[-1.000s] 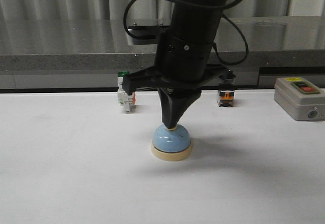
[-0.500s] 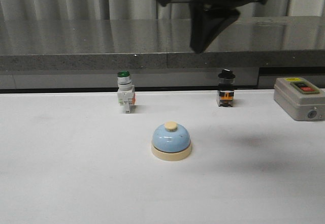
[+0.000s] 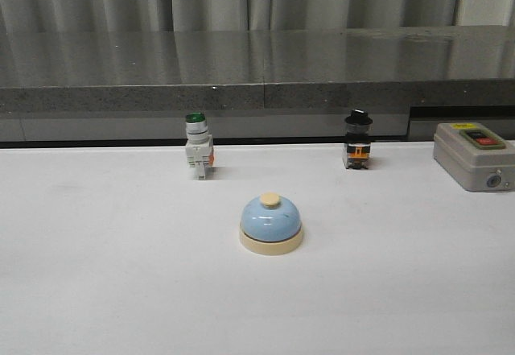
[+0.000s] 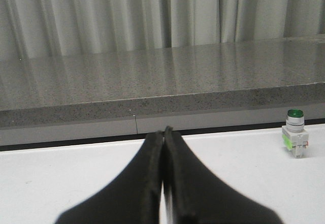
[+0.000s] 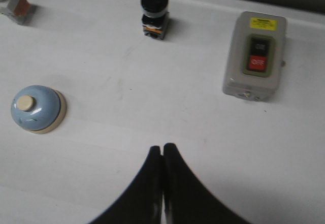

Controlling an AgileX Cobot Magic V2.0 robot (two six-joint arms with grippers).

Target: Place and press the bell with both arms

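The light-blue dome bell [image 3: 271, 220] with cream base and cream button stands upright on the white table, in the middle of the front view. It also shows in the right wrist view [image 5: 37, 108]. No arm shows in the front view. My right gripper [image 5: 162, 148] is shut and empty, high above the table, well apart from the bell. My left gripper [image 4: 163, 131] is shut and empty, high over the table, facing the grey ledge; the bell is out of its view.
A green-capped white push-button switch [image 3: 197, 154] stands behind the bell to the left, also in the left wrist view [image 4: 294, 139]. A black-knobbed switch [image 3: 357, 149] stands behind to the right. A grey on/off switch box [image 3: 473, 155] sits at the right edge. A grey ledge [image 3: 257, 97] runs along the back.
The right arm, whose shut fingertips were on the bell's button earlier, has lifted up and gone out of the front view. The bell has stayed in place.
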